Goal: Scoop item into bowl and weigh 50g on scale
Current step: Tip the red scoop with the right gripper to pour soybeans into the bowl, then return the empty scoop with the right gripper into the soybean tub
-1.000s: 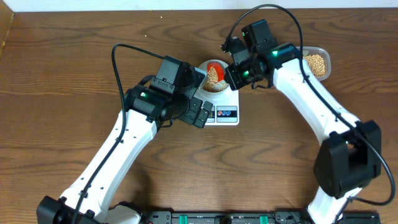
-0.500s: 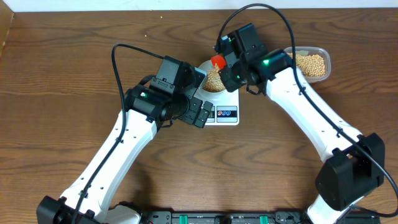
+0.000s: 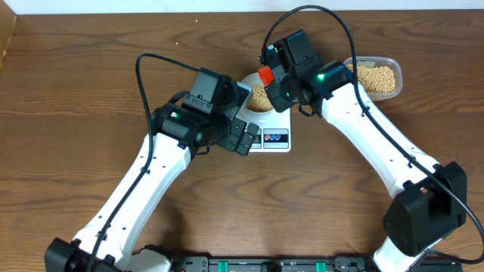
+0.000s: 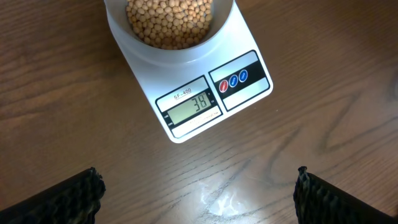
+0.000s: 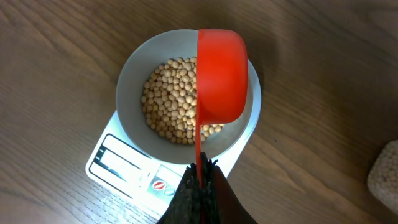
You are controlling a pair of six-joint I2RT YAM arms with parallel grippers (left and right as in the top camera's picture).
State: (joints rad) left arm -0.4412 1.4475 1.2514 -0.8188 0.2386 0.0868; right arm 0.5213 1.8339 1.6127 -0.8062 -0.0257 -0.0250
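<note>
Quick status from my remote seat. The right gripper (image 5: 199, 171) is pinched tight on the thin handle of the red scoop (image 5: 221, 74). The scoop hangs over the right half of the bowl (image 5: 132, 109), rolled onto its side, so the right wrist cam only shows me its outer shell. I honestly can't tell whether it touches the bowl's rim or sits just above it.

The bowl sits on the scale (image 4: 155, 81), up at the end away from the display (image 4: 193, 107). It has a decent pile of beans (image 5: 168, 99) in it, covering the bottom and heaped around the middle. From the left wrist cam the display reads 38, with the three round buttons (image 4: 233, 79) right beside it.

The left gripper (image 4: 196, 193) is spread wide with nothing between its fingers. It hovers over bare table (image 3: 76, 75) just in front of the scale's display edge.

On the overhead cam the clear tub (image 3: 398, 75) sits off to the right of the scale, with more beans inside, just beside the right arm.
</note>
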